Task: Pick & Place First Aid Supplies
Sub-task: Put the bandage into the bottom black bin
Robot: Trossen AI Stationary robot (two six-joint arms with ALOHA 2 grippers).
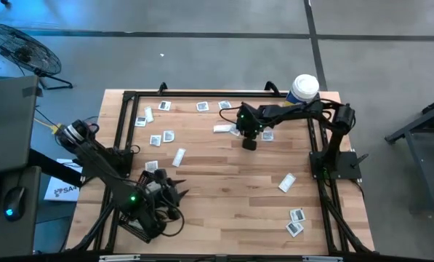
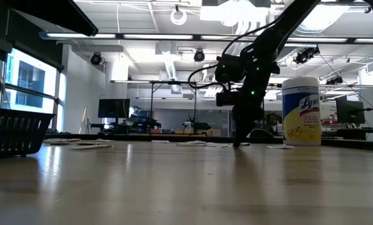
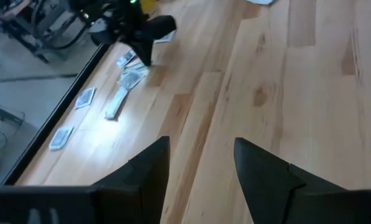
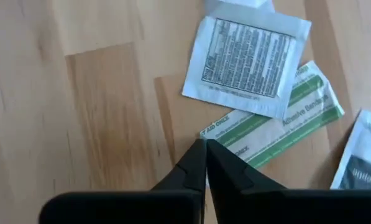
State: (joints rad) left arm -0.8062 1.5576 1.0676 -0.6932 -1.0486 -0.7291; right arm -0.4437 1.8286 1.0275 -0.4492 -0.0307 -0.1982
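Table [image 1: 224,196] of pale wood planks, seen from above, framed by black rails. Right gripper [image 4: 205,144] down at the far middle of the tabletop, fingers pinched together, tips meeting on the end of a green-and-white adhesive bandage wrapper [image 4: 278,127]. Wrapper lying flat on the wood, partly tucked under a square white packet [image 4: 247,59] printed with small text; edge of another grey-white packet [image 4: 362,155] just beside it. Cannot tell whether the wrapper is actually caught between the tips or only touched. From table height, same gripper [image 2: 239,140] standing upright with its tips at the surface, near the white wipes canister [image 2: 300,111] with yellow label at the far right corner.

Left gripper [image 3: 201,152] at the near left of the table, hovering above bare wood, fingers spread apart, holding nothing.

First aid supplies scattered flat in several places: a row of small packets [image 1: 202,106] along the far edge, a loose group [image 1: 162,137] at the left, one narrow white strip [image 1: 178,156] close to it, a single packet [image 1: 286,183] right of centre, and two more [image 1: 296,222] near the right front corner.

Black mesh tray [image 2: 14,130] visible at the left edge in the low view.
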